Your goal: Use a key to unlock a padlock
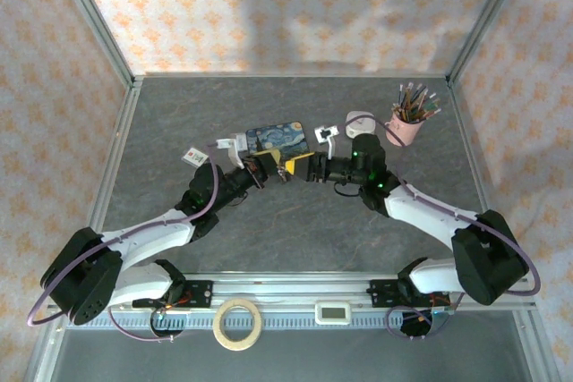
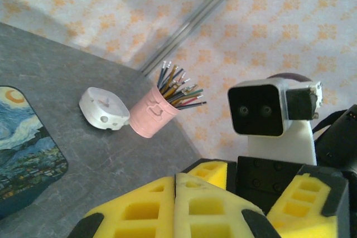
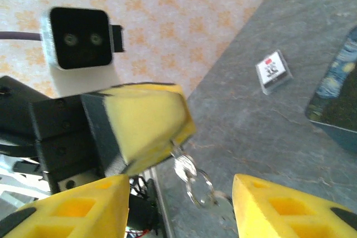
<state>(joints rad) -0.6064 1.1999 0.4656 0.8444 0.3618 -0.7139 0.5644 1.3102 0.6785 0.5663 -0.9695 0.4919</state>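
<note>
Hovering above floral-walled grey table [image 1: 295, 230], left jaws pinch the key [image 3: 184, 166], right jaws gape.

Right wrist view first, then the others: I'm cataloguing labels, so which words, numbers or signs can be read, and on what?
No text is legible on anything here.
Small white card: red and black print, too blurred to read.
White case: a few dark marks, unreadable.
White device on the near rail: display too small to read.
Held in the left gripper, the key: no legible stamp.
</note>
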